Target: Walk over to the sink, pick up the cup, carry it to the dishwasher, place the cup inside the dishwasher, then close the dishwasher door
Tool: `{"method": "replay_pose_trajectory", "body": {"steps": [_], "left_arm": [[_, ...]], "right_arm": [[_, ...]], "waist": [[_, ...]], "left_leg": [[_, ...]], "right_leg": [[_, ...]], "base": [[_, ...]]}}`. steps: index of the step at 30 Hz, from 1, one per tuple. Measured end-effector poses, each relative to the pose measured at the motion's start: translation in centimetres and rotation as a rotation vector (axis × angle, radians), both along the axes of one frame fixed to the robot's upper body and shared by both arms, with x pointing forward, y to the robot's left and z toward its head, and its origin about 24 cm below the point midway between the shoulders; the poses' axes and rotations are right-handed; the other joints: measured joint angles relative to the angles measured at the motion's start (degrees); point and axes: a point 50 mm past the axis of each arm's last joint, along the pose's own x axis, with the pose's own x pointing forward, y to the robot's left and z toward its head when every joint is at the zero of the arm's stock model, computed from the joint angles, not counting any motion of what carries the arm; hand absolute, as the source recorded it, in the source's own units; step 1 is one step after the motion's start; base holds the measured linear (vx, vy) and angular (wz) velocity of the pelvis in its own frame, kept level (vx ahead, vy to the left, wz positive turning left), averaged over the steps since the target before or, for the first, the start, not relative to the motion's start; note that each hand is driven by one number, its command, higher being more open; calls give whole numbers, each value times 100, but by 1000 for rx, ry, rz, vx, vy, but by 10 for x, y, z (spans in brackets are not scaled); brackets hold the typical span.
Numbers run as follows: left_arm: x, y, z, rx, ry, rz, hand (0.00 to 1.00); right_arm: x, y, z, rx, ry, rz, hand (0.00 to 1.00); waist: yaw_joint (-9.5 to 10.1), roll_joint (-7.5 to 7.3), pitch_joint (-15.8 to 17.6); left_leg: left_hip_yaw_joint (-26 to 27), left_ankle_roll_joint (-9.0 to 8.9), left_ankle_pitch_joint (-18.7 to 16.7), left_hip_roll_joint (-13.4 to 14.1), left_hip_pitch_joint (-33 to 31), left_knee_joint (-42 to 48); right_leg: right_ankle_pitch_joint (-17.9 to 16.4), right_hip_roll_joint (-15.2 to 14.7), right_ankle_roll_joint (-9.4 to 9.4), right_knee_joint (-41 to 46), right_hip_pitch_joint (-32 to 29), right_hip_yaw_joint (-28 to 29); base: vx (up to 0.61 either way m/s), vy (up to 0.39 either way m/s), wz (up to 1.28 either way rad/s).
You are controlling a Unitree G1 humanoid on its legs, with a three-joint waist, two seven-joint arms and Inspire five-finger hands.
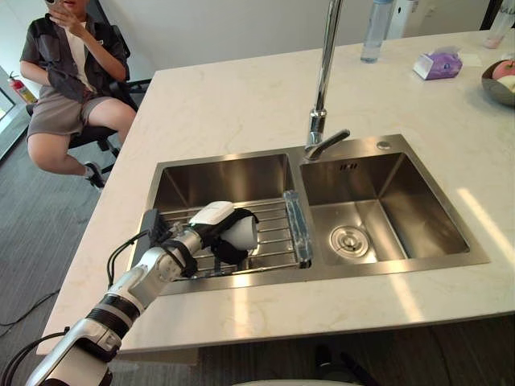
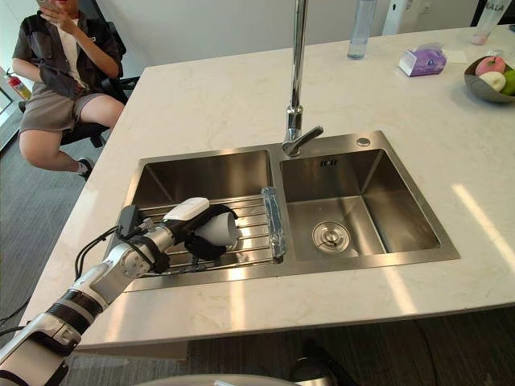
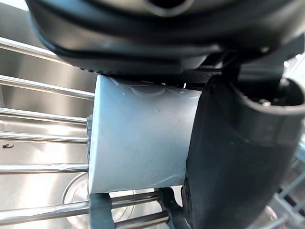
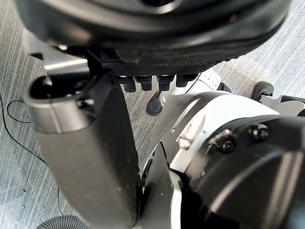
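A white cup point(image 1: 244, 233) lies on its side on the wire rack point(image 1: 278, 233) in the left basin of the steel sink point(image 1: 362, 269). My left hand point(image 1: 205, 235) reaches in from the lower left and is shut on it, the dark fingers over the top and dark thumb under. Up close, the cup point(image 3: 140, 143) sits between the palm and the thumb point(image 3: 233, 162), with rack bars beneath. My right hand point(image 4: 90, 157) hangs low over grey carpet, thumb straight and fingers relaxed, holding nothing.
A tall faucet point(image 1: 322, 96) rises behind the divider, and the right basin point(image 1: 378, 217) holds a drain. A person point(image 1: 64, 88) sits on a chair at the far left. A bottle point(image 1: 376, 28), a tissue pack point(image 1: 438, 64) and a fruit bowl point(image 2: 489, 80) stand on the far counter.
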Motion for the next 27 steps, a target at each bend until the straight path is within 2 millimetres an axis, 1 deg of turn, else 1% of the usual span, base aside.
{"method": "replay_pose_trajectory", "body": {"steps": [2,4,5,7,8,9,10,11,12,13,14,15,16,19,21,22,23,24,25,27], "left_arm": [[-7,0,1,-34,-38,5,0],[-16,-3,7,-81,-75,-8,0],[-22,-4,13,-139,-101,-6,0],[-29,-6,32,-260,-158,-13,0],[-35,-7,51,-350,-235,-14,0],[-40,-5,71,-430,-348,-10,0],[-42,-5,83,-478,-416,-5,0],[-48,-3,108,-597,-554,8,0],[-57,3,129,-716,-679,29,0],[-63,7,137,-768,-736,43,0],[-75,17,149,-864,-834,73,0],[-86,26,156,-940,-898,98,0],[-90,31,158,-978,-920,111,0],[-103,53,157,-1100,-958,206,0],[-108,66,153,-1111,-967,292,0],[-113,78,147,-1117,-966,379,0],[-116,83,144,-1120,-965,415,0],[-121,94,139,-1130,-962,484,0],[-123,100,137,-1128,-962,522,0],[-134,120,123,-1155,-958,682,0]], "right_arm": [[1,0,0,-1,-2,1,100],[1,-1,0,-2,-4,0,100],[1,-1,0,-3,-4,-1,100],[0,-2,1,-5,-3,-1,100],[0,-2,1,-5,-2,-1,100],[0,-2,1,-4,-4,-2,100],[0,-2,1,-3,-5,-2,100],[1,-2,1,-2,-9,-1,100],[2,-1,0,-2,-8,-1,100],[1,-2,0,-4,-3,-4,100],[-3,-3,0,-5,8,-13,100],[-6,-2,0,-4,19,-15,100],[-7,-2,-1,-3,25,-13,100],[-10,-1,-1,-1,44,12,100],[-10,0,-1,0,46,26,100],[-10,0,-1,3,48,44,100],[-11,0,-1,3,52,51,100],[-13,0,-2,5,61,63,100],[-14,0,-2,6,67,74,100],[-16,-2,-1,2,79,98,100]], "waist": [[5,-25,54],[24,-38,99],[37,-41,103],[134,-49,108],[229,-53,111],[332,-57,108],[393,-58,106],[526,-59,107],[634,-59,104],[682,-61,95],[764,-67,79],[840,-76,62],[867,-87,42],[1061,-135,-21],[1141,-153,-28],[1205,-158,-39],[1235,-158,-49],[1310,-151,-104],[1324,-149,-139],[1344,-107,-232]], "left_leg": [[-72,9,13,-7,-35,3],[-185,20,47,-24,-101,-1],[-282,33,69,-34,-153,-2],[-402,54,97,-54,-191,-4],[-473,66,110,-76,-194,-5],[-553,84,131,-106,-211,2],[-598,93,144,-121,-242,12],[-686,132,191,-174,-317,12],[-753,155,233,-215,-375,13],[-791,161,249,-227,-397,15],[-860,161,267,-239,-424,30],[-930,161,269,-243,-468,76],[-974,160,268,-248,-500,112],[-1195,154,256,-251,-681,329],[-1315,143,186,-225,-815,511],[-1369,179,109,-191,-870,634],[-1379,166,89,-174,-882,670],[-1401,167,84,-145,-912,704],[-1422,177,90,-136,-928,716],[-1570,211,114,-127,-980,736]], "right_leg": [[-3,-28,-2,0,12,-82],[-4,-56,-1,1,10,-213],[-4,-74,0,2,13,-333],[-3,-102,0,3,48,-517],[-3,-120,1,3,96,-635],[-3,-140,1,3,137,-718],[-3,-161,0,3,143,-752],[-5,-216,1,3,129,-831],[-5,-257,1,3,123,-906],[-5,-270,1,3,128,-943],[-4,-284,1,3,158,-990],[-6,-291,0,2,193,-1055],[-9,-293,-3,2,204,-1097],[-12,-287,-18,2,251,-1289],[-13,-261,-31,3,283,-1390],[-19,-227,-42,3,316,-1431],[-24,-211,-47,3,324,-1440],[-33,-178,-61,3,325,-1471],[-39,-165,-70,4,326,-1497],[-66,-138,-110,32,376,-1634]], "base": [[-27,-6,23],[-18,-11,30],[-6,-10,38],[-5,-5,36],[-17,6,32],[-26,7,33],[-49,6,39],[-71,8,41],[-96,8,41],[-96,6,34],[-101,-5,31],[-83,-10,31],[-72,-10,29],[-96,-18,31],[-116,-32,30],[-80,-24,14],[-97,-34,10],[-47,-24,6],[-55,-36,13],[-18,-26,28]]}}
